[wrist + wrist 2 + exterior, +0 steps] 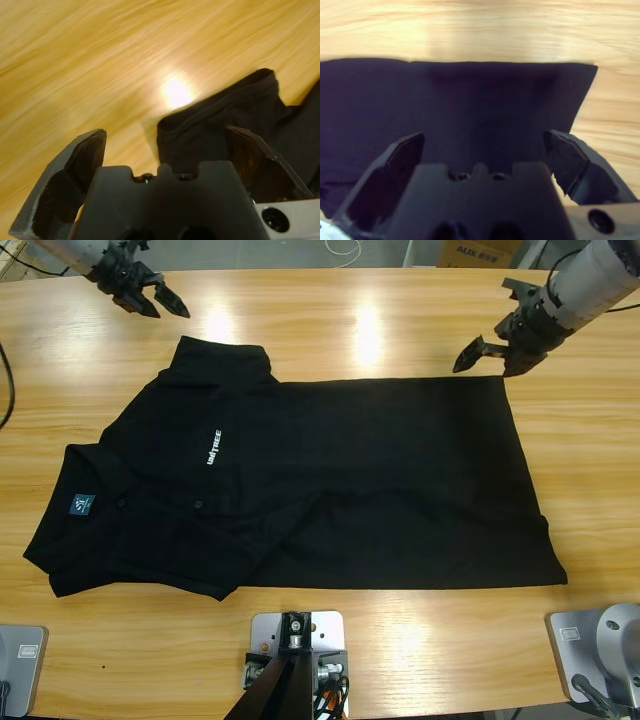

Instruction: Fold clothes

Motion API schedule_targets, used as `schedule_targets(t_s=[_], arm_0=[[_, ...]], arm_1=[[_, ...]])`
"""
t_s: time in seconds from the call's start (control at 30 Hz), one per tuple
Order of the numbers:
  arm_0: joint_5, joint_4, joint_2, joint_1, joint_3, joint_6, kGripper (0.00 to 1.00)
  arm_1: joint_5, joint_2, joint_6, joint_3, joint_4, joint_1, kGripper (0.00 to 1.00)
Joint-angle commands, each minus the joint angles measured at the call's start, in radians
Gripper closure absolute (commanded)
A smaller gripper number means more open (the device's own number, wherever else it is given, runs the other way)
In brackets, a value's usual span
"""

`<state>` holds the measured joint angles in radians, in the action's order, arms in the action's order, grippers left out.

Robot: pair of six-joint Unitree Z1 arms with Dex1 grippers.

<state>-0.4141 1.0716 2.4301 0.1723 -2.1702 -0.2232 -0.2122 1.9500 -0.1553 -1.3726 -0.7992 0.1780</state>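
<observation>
1. Polo shirt (330,490), black with a white chest mark (214,446), lies flat across the middle of the wooden table (400,330), collar end toward 9 o'clock in the high view and hem toward 3 o'clock
2. Its teal neck label (80,504) shows at the 9 o'clock end; one sleeve (225,358) sticks out toward 11 o'clock, while the near side at 7 o'clock looks bunched or partly turned in, though I cannot tell whether that is a deliberate fold
3. Left gripper (150,297) hovers at the 11 o'clock corner, just beyond the sleeve (220,120); its jaws stand wide apart and hold nothing, with the sleeve hem lying ahead of them in the left wrist view
4. Right gripper (495,348) hangs at 1 o'clock over the far hem corner (580,75); jaws spread wide, empty, the cloth spread out ahead of them on the table
5. Judged from this, folding has barely begun: the body is still at full length, and whether the near side has been deliberately folded in I cannot tell; the far side's fold and later ones remain, and both grippers look placed to take the far edge
</observation>
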Motion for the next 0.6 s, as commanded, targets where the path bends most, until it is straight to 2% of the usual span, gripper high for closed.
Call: schedule_targets(t_s=[0.03,0.2,0.53,0.6], arm_0=[[0.087,0.070,0.118,0.065,-0.059,-0.033,0.076],[0.157,0.118,0.125,0.119,-0.059,-0.065,0.074],[0.166,0.129,0.130,0.112,-0.077,-0.065,0.114],[0.211,0.137,0.138,0.127,-0.088,-0.064,0.115]], arm_1=[[0.001,0.092,0.011,-0.009,0.025,-0.028,0.027],[-0.001,0.109,0.011,-0.010,0.031,-0.029,0.027],[-0.001,0.095,0.013,-0.009,0.034,-0.041,0.027],[-0.001,0.095,0.013,-0.009,0.034,-0.041,0.027]])
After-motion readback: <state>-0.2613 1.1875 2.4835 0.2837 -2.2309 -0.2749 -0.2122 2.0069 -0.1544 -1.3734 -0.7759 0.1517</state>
